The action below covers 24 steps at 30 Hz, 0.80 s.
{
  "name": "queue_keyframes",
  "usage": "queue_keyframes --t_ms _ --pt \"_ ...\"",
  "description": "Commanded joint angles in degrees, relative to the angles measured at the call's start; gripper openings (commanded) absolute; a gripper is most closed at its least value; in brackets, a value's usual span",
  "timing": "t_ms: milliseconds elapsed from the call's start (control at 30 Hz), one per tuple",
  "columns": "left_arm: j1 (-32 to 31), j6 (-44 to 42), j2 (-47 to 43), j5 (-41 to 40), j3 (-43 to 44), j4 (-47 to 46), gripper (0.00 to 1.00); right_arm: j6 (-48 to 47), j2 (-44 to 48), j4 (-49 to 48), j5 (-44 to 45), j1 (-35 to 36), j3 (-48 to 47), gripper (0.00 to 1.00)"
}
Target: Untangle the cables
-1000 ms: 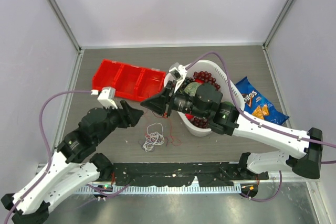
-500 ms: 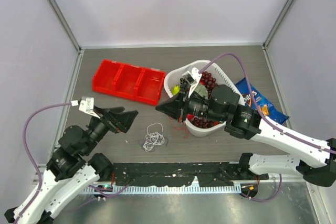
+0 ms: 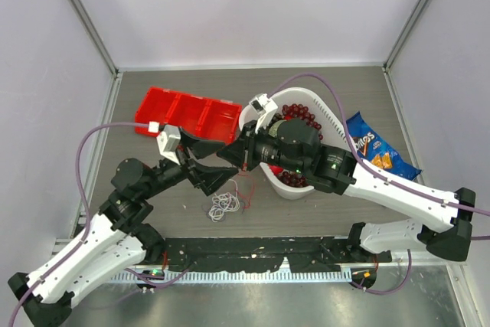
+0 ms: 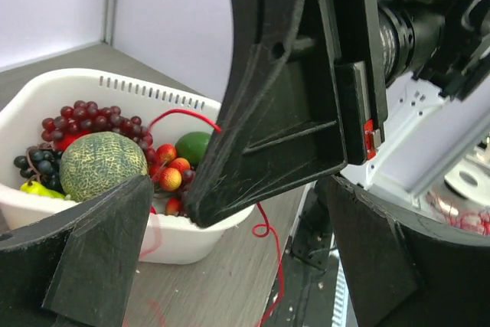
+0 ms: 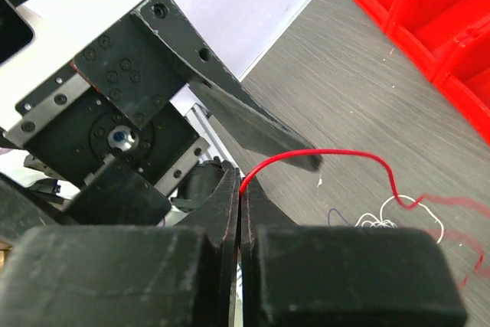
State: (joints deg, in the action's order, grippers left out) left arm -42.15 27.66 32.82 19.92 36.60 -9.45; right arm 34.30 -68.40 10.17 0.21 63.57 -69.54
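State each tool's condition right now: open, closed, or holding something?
Left tool: open, holding nothing.
Right tool: closed, pinching the red cable.

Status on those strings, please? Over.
Right gripper shut on red cable. Left gripper open, straddling its tip. White cable coiled loose on table. Fruit basket close behind.

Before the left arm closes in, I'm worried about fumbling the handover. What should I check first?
1. Grip: right gripper shut on red cable: ok.
2. Receiver: left gripper open: ok.
3. Alignment: its fingers straddle the right gripper's tip: ok.
4. Tangle: red cable free of the white cable coil: cannot tell.
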Motion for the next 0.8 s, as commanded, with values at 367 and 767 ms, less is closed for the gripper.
queue_keyframes --t_ms 367,767 --pt "0.1 -11.2 1.1 6.7 -1.3 -5.8 0.92 7.9 0.5 -7.1 -11.4 0.1 -3.5 0.01" --pt "0.1 -14.0 3.9 17.4 0.2 -7.5 0.92 12.9 -0.9 -15.4 -25.7 0.1 -2.4 0.01"
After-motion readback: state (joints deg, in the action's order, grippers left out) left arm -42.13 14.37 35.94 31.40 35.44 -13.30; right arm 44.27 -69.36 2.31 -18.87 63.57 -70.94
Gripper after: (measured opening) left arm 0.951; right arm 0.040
